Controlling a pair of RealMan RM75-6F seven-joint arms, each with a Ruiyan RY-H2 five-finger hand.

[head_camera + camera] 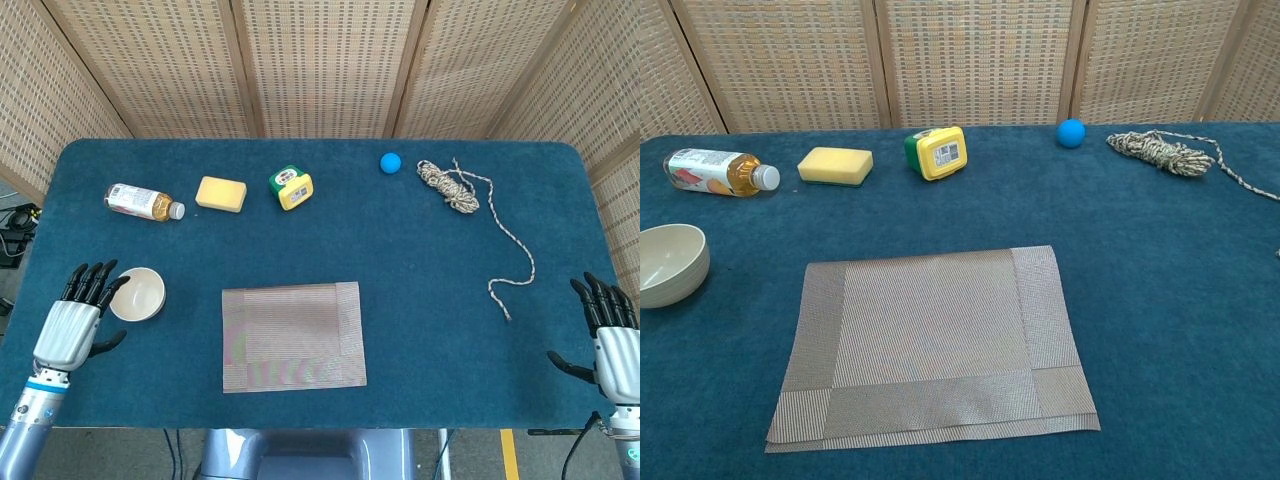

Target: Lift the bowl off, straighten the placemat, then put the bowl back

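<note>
Just beside the left hand (70,325) (fingers spread): bowl (138,294).

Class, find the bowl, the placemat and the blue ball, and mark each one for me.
bowl (139,294), head view, on its pale inside.
placemat (930,335), chest view, on the middle of its woven panel.
blue ball (1071,133), chest view, on the ball's centre.
</note>
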